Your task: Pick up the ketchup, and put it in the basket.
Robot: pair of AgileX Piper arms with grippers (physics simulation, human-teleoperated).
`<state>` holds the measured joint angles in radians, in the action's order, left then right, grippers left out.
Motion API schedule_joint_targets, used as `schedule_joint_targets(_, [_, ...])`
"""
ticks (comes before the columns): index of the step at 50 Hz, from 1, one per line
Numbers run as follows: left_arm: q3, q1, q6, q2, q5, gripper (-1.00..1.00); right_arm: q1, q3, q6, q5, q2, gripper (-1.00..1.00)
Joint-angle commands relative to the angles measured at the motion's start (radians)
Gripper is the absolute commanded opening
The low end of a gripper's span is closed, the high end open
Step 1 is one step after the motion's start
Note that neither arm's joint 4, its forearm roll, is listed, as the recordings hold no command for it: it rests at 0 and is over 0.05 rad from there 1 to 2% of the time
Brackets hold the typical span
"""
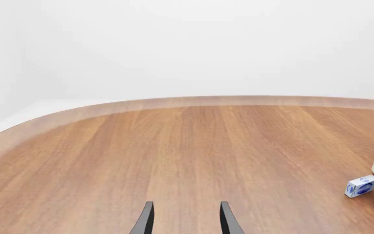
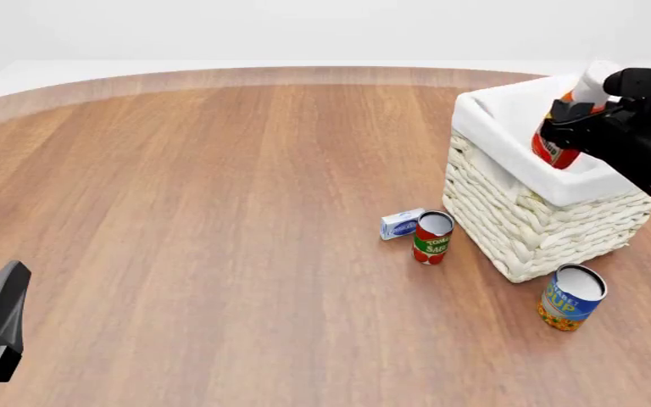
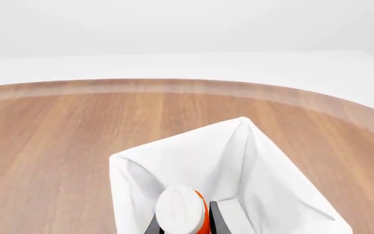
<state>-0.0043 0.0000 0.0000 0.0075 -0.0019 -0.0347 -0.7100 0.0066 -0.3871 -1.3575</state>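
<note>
Red-orange against white cloth: the ketchup (image 2: pixel 559 136) sits clenched in my right hand (image 2: pixel 580 127), hanging over the basket (image 2: pixel 529 220), its lower end already below the liner's rim and its white cap up. I'm holding it near the neck so the body can drop straight into the well; the right wrist view confirms the cap (image 3: pixel 180 209) centred over the lined hollow, fingers either side. My left hand (image 1: pixel 183 219) hovers apart over bare worktop (image 2: pixel 213 212), fingers spread, holding nothing, parked clear on purpose. The tomato can (image 2: pixel 432 237), small box (image 2: pixel 400 223) and blue can (image 2: pixel 571 297) stand outside the basket, no obstacle. Letting go looks next.
</note>
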Motion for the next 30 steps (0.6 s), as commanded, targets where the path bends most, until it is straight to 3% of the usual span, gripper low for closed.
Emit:
schedule_joint_targets(1, [0.000, 0.000, 0.000, 0.000, 0.000, 1.00, 0.000, -0.009, 0.014, -0.005, -0.023, -1.00])
schedule_joint_targets(30, [0.000, 0.000, 0.000, 0.000, 0.000, 1.00, -0.012, -0.027, 0.028, -0.004, -0.077, -1.00])
